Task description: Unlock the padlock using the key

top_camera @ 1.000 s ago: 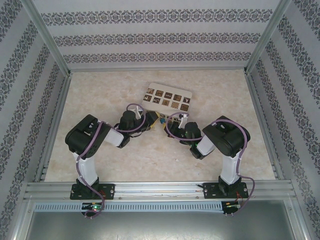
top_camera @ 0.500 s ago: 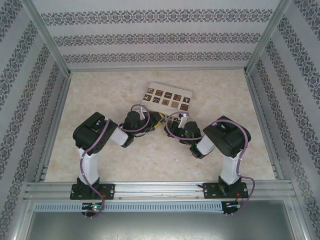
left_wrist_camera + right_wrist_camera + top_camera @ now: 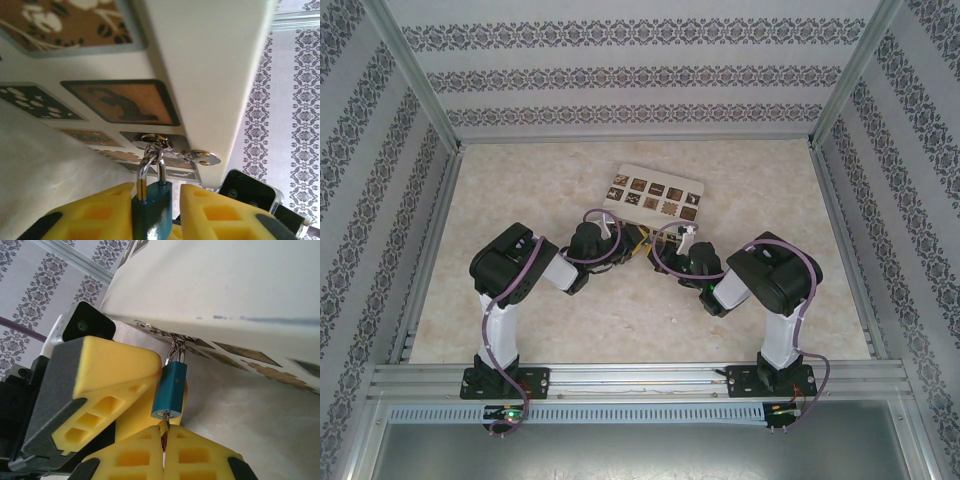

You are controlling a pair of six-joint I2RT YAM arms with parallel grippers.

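Right gripper [image 3: 164, 436] pinches the mostly hidden key [image 3: 164, 426] under the padlock [image 3: 170, 390]; left gripper [image 3: 156, 202] flanks it, grip unclear.

Our tally, as we count it: one padlock [image 3: 169, 390]; one key [image 3: 163, 431]; one cream box [image 3: 656, 196]; two claws, entered as left claw [image 3: 157, 202] and right claw [image 3: 164, 442]; one desk [image 3: 620, 315].

Box [image 3: 655, 199]: open tabletop [image 3: 520, 180] beyond and to either side; near edge crowded by left gripper [image 3: 156, 195], right gripper [image 3: 164, 432], padlock [image 3: 169, 390].
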